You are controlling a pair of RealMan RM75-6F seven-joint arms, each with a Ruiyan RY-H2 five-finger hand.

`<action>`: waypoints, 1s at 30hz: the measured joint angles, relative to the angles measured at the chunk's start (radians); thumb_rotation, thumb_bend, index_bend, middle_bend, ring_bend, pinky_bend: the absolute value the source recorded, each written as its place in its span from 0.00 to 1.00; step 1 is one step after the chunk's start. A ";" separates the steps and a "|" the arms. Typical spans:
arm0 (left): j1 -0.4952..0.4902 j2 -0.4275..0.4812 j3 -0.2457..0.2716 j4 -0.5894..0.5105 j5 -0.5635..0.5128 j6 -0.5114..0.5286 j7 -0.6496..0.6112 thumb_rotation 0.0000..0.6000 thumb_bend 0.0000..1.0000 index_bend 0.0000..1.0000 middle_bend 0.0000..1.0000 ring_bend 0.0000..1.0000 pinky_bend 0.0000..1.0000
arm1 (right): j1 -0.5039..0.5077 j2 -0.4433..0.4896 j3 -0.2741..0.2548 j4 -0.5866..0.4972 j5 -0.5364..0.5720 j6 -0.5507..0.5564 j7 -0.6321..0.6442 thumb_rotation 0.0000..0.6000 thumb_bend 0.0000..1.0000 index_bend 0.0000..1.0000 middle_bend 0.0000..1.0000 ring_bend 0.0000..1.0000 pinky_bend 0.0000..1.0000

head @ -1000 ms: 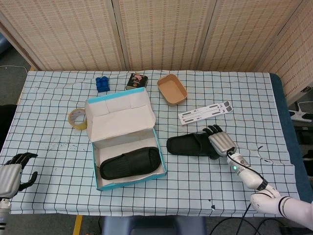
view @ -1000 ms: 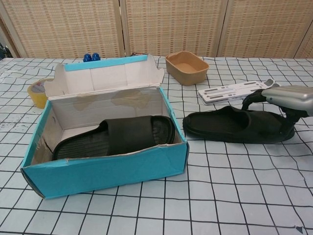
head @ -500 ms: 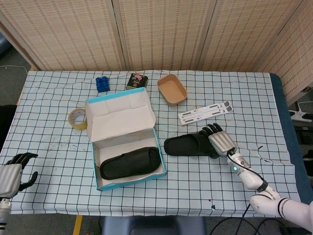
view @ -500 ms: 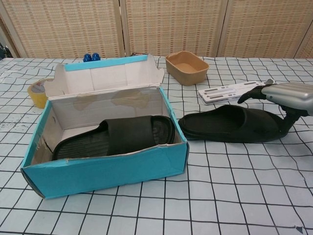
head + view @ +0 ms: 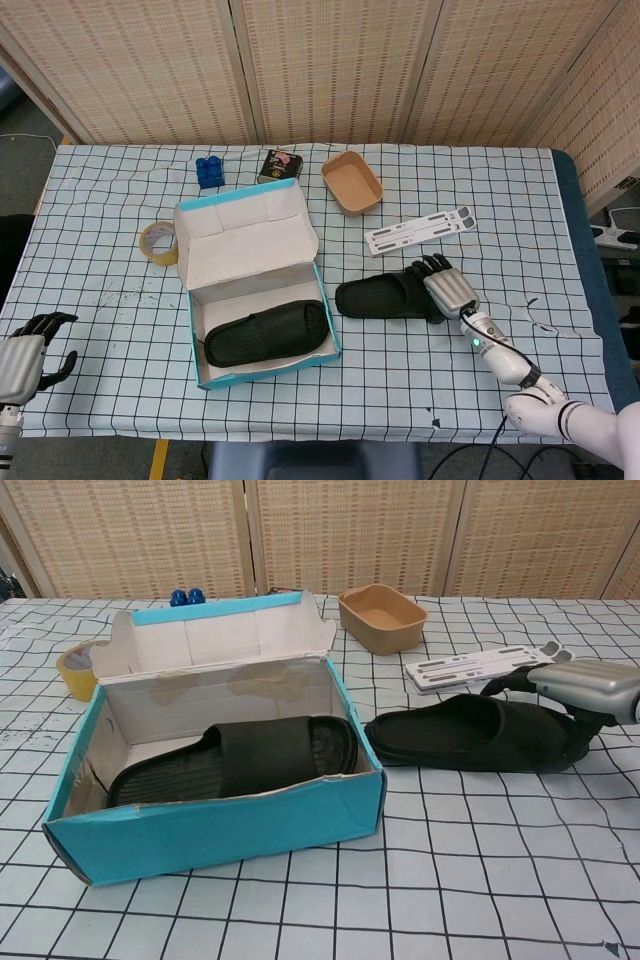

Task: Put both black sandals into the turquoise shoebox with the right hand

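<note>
The right hand (image 5: 450, 291) is at the toe end of one black sandal (image 5: 385, 297), lying just right of the turquoise shoebox (image 5: 262, 375) (the other sandal (image 5: 266, 333) lies inside). The left hand (image 5: 22, 355) hangs empty, fingers apart, off the worktop's (image 5: 120, 200) near-left edge.

Turquoise cardboard shoebox (image 5: 215, 830): matt, raw off-white board inside, scuffed. 2 black sandals, one inside (image 5: 235, 763) and one beside (image 5: 470, 734), look like matt rubbery foam; the right hand (image 5: 449, 290) has a satin silver metal-look shell. Checked tablecloth (image 5: 400, 370): wrinkled matt cloth.

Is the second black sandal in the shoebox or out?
Out. It lies on the table beside the shoebox, with the right hand on its end.
</note>
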 measured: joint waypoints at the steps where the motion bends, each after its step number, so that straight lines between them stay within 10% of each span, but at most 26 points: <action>1: 0.000 0.000 0.000 -0.001 -0.001 -0.001 -0.001 1.00 0.40 0.26 0.23 0.19 0.35 | -0.001 -0.002 0.001 0.002 0.000 0.004 0.000 1.00 0.04 0.25 0.20 0.03 0.14; 9: -0.001 0.001 0.001 -0.002 -0.001 -0.004 -0.004 1.00 0.40 0.26 0.23 0.19 0.35 | -0.028 -0.032 0.019 0.024 -0.038 0.139 0.026 1.00 0.12 0.67 0.54 0.39 0.38; 30: -0.004 0.000 0.002 -0.003 -0.004 -0.010 0.000 1.00 0.40 0.26 0.23 0.19 0.35 | -0.085 -0.109 0.068 -0.136 -0.332 0.657 -0.349 1.00 0.12 0.68 0.55 0.40 0.41</action>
